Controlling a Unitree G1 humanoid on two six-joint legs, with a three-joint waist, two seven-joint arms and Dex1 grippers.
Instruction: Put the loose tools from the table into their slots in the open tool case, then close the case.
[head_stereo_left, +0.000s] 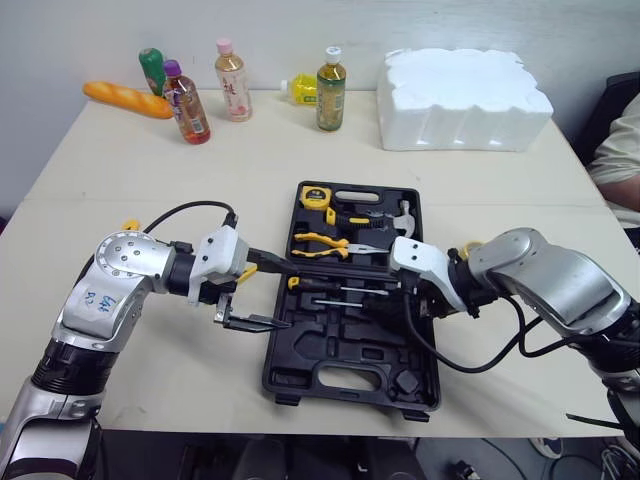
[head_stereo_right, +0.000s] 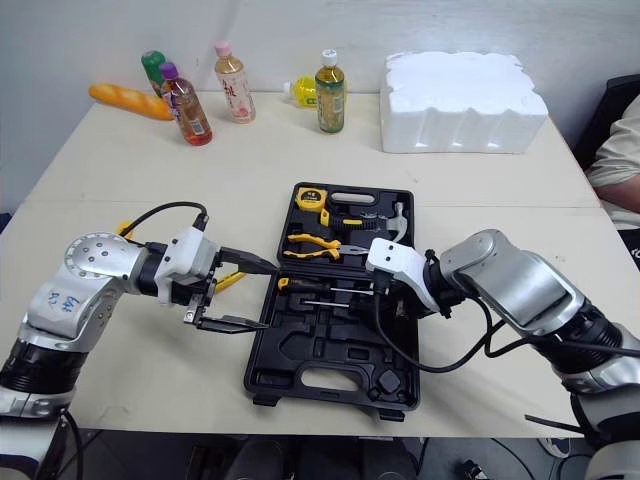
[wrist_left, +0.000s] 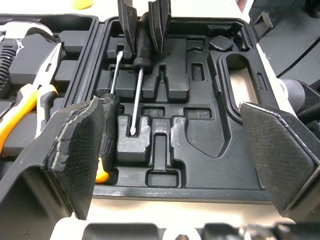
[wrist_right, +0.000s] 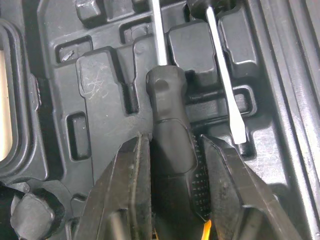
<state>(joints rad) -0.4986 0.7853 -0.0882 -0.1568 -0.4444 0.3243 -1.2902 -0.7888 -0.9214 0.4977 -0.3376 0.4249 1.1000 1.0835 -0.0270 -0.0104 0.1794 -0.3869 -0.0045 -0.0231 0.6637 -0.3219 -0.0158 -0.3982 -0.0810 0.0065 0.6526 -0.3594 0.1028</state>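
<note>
The black tool case (head_stereo_left: 345, 375) lies open mid-table. My right gripper (wrist_right: 172, 145) is slightly open around the black handle of a screwdriver (wrist_right: 167, 100), whose shaft lies along a groove in the case's tray; the left wrist view shows the same screwdriver (wrist_left: 135, 100). A second screwdriver (wrist_left: 107, 125) rests in the neighbouring slot. My left gripper (head_stereo_left: 262, 293) hangs open at the case's left edge, nothing between its fingers. A yellow item (head_stereo_left: 246, 272) lies half hidden behind it on the table.
The case's far half holds yellow pliers (head_stereo_left: 320, 243), a tape measure (head_stereo_left: 315, 195) and a hammer (head_stereo_left: 403, 215). Several bottles (head_stereo_left: 331, 90), a bread loaf (head_stereo_left: 127, 99) and a white foam block (head_stereo_left: 462, 98) stand at the table's back. A person's sleeve (head_stereo_left: 618, 160) is at the right edge.
</note>
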